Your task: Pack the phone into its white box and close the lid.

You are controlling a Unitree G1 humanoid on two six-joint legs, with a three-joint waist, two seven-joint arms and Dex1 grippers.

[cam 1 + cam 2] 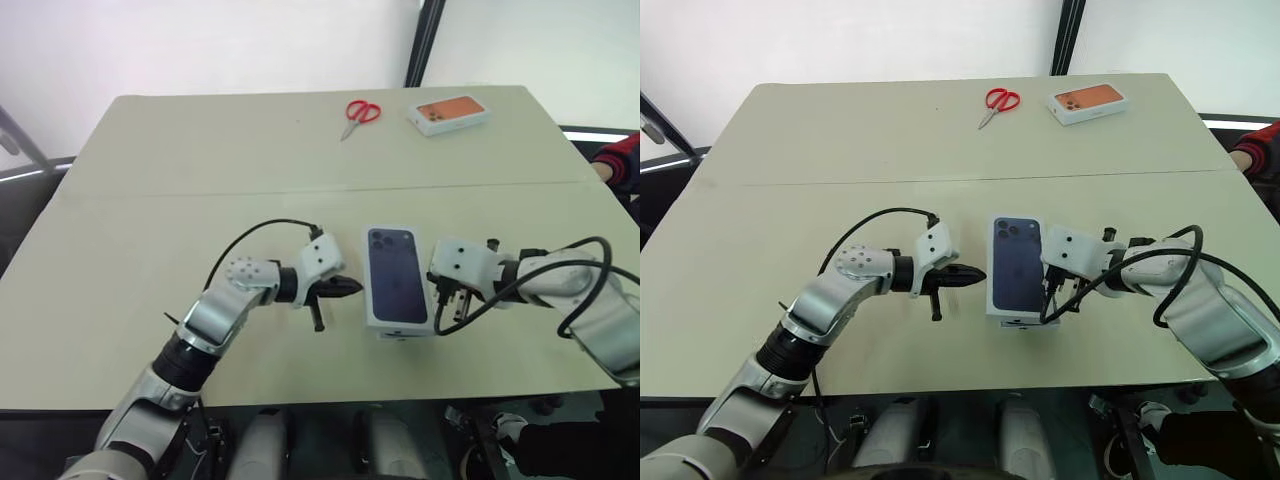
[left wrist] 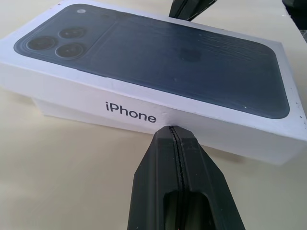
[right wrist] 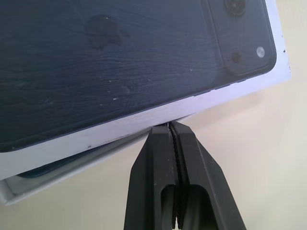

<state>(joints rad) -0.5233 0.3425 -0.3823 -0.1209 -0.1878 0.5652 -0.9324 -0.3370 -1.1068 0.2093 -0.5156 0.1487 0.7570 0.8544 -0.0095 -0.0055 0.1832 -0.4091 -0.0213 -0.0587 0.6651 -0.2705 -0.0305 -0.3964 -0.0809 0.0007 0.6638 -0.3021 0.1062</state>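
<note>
The lid [image 1: 397, 275], white with a dark blue phone picture on top, lies slightly askew over the white box [image 2: 62, 111] in the middle of the table. The box's rim pokes out beneath the lid on its near and right sides. The phone is hidden under the lid, apart from a dark strip [image 3: 43, 168] in the gap on the right side. My left gripper [image 1: 355, 288] is shut, its tip just short of the lid's left wall. On the other side my right gripper [image 3: 169, 125] is shut too, its tip against the lid's lower right edge.
Red-handled scissors [image 1: 360, 113] and a white box with an orange picture [image 1: 449, 113] lie at the far edge of the beige table [image 1: 150, 220]. A person's red sleeve [image 1: 618, 160] shows at the right edge. The table's front edge runs beneath my arms.
</note>
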